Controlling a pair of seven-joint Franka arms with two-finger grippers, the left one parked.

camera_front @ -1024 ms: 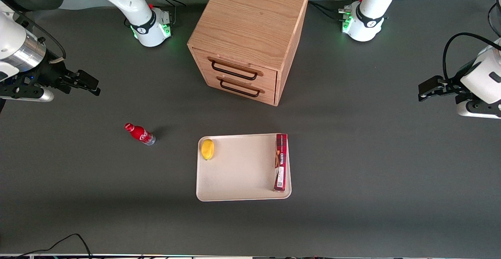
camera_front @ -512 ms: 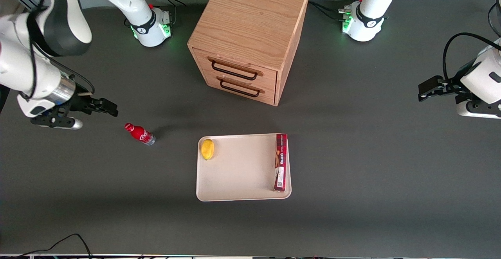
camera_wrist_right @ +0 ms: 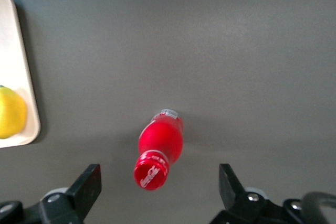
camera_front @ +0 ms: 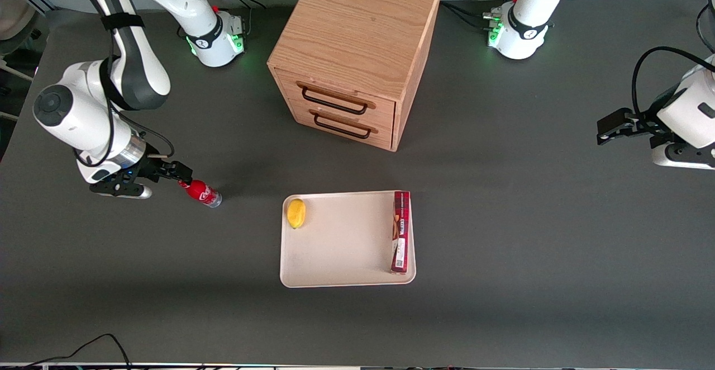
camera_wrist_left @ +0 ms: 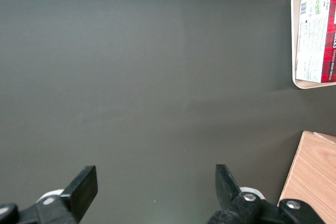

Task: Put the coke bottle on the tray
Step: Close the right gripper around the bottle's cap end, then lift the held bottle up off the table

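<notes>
Tray (camera_front: 341,247) first, nearest the front camera: its cream floor is mostly bare, with a lemon (camera_front: 296,213) tucked into one corner and a long red box (camera_front: 401,231) lying along the edge toward the parked arm's end. From the tray's middle, the coke bottle (camera_front: 200,190) is out at about ten o'clock, well apart, on the dark table (camera_front: 503,303). It seems to stand upright on its clear base, since the right wrist view looks down onto its red cap (camera_wrist_right: 151,176).

Your gripper (camera_front: 180,172) is at the bottle's cap end, a little farther from the front camera, fingers spread wide and holding nothing. In the wrist view the cap sits between the two black fingertips (camera_wrist_right: 88,184) but not centred, closer to one of them.

You look to be on the approach, with the grasp not yet made. I'd judge the next move needs a small sideways correction to centre the bottle, then a descent past the cap to the red body before closing.

Farthest off stands the wooden cabinet (camera_front: 357,51), both drawers closed.
</notes>
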